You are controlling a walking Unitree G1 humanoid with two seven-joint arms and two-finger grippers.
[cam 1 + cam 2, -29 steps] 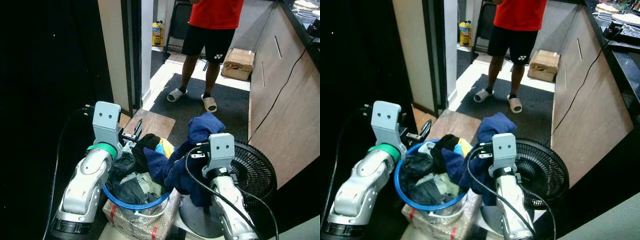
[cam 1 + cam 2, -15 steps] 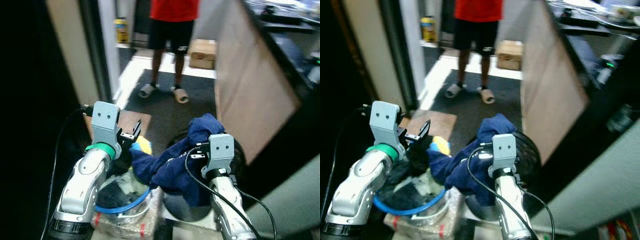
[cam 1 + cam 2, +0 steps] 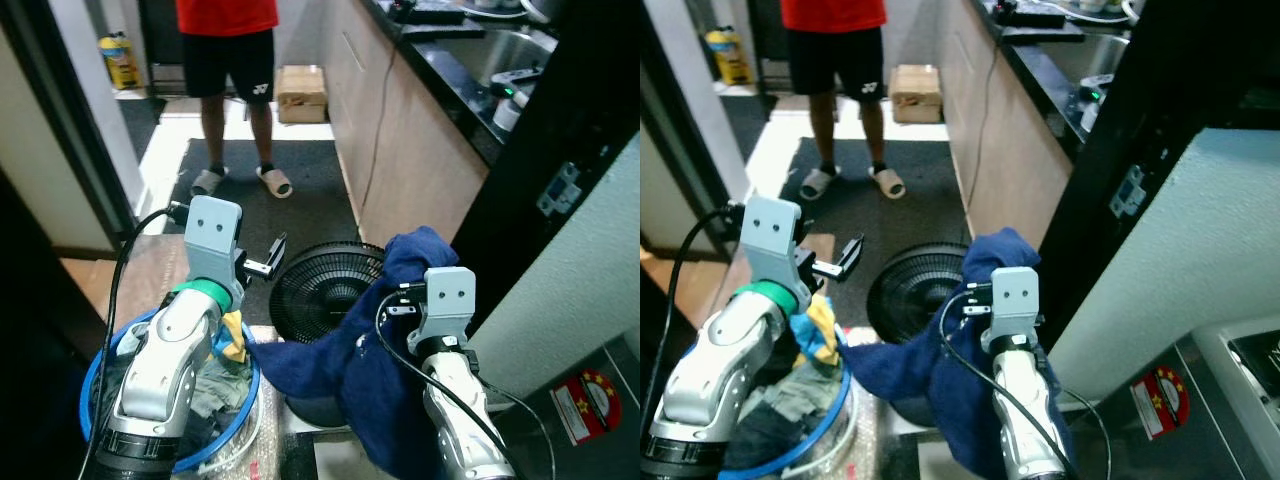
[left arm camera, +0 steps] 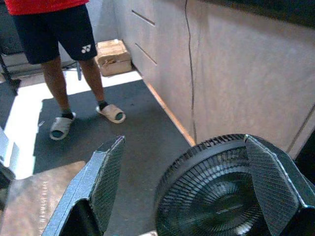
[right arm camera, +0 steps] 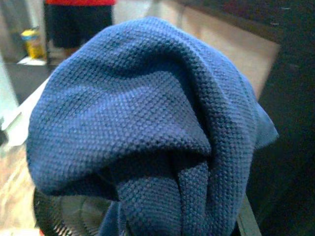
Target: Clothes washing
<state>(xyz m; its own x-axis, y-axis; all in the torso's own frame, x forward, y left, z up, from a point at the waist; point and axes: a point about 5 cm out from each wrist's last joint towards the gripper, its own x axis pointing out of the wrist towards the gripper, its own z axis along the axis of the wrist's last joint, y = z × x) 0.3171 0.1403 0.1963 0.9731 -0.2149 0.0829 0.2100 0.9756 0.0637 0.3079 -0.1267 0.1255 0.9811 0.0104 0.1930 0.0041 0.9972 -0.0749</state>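
A dark blue knit garment (image 3: 345, 372) is bunched over my right gripper (image 3: 408, 272), which is shut on it; the cloth hides the fingers and hangs down past the arm. In the right wrist view the blue garment (image 5: 147, 123) sits right in front of the camera. A blue-rimmed laundry basket (image 3: 95, 385) with mixed clothes, one of them yellow, stands at the lower left. One corner of the garment reaches toward its rim. My left gripper (image 3: 270, 258) is open and holds nothing, above the basket's far edge. Its fingers (image 4: 106, 172) frame the black fan.
A black floor fan (image 3: 322, 288) stands between the arms. A person (image 3: 228, 60) in a red shirt, black shorts and slippers stands ahead on a dark mat. A cardboard box (image 3: 301, 92) lies by the wooden cabinets (image 3: 400, 150). A pale panel (image 3: 570, 290) stands at the right.
The camera has swung to the right, so the doorway and the cabinets slid left and more of the pale panel came into view. The blue garment now hangs mostly clear of the basket.
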